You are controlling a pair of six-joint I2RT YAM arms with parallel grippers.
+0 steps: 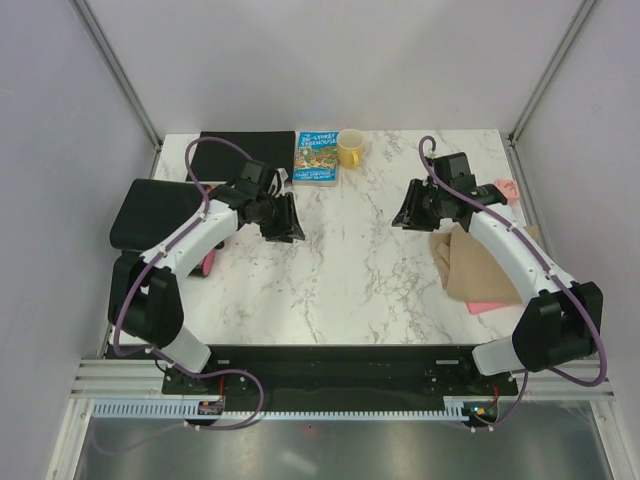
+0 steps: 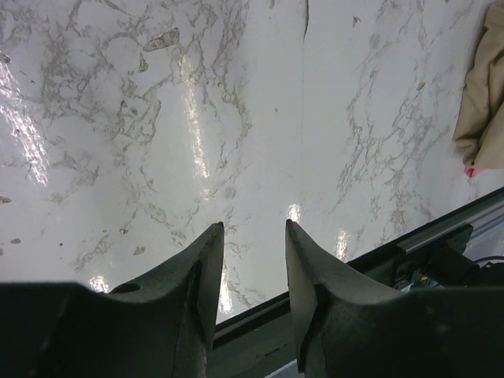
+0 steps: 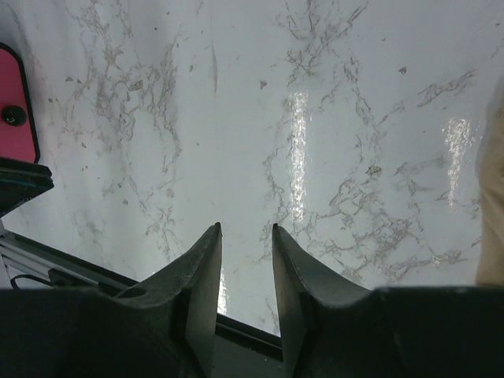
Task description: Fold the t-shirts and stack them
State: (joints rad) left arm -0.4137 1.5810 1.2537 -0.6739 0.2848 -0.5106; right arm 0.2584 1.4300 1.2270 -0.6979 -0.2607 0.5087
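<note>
**A:** Where are the two shirts?

**B:** Both are on the right side of the white marble-patterned table (image 1: 350, 280), partly under the right arm. The tan cloth t-shirt (image 1: 468, 270) lies in a compact bundle on top of the pink cloth t-shirt (image 1: 488, 306). Only parts of the pink one show, at the near edge of the tan one and beyond its far edge.

**A:** So is that the stack?

**B:** I judge so. One lies on the other and they sit off to the side, which leaves the middle as working room. I cannot tell how neat the tan folds are, because the arm covers part of them.

**A:** And the fingers?

**B:** The left gripper (image 2: 252, 228) has its fingers spread, with only bare marble in the gap. The right gripper (image 3: 245, 228) is the same, parted and gripping nothing. Both hang over the table's centre, well apart from the cloth.

**A:** Why are they held there?

**B:** Probably because no fabric needs holding. With loose fingers over bare table, neither can drag the pile.

**A:** Is anything else near?

**B:** A colourful paperback book (image 1: 316, 158) and a yellow ceramic mug (image 1: 350, 149) sit side by side at the far edge, well away from the shirts.
</note>
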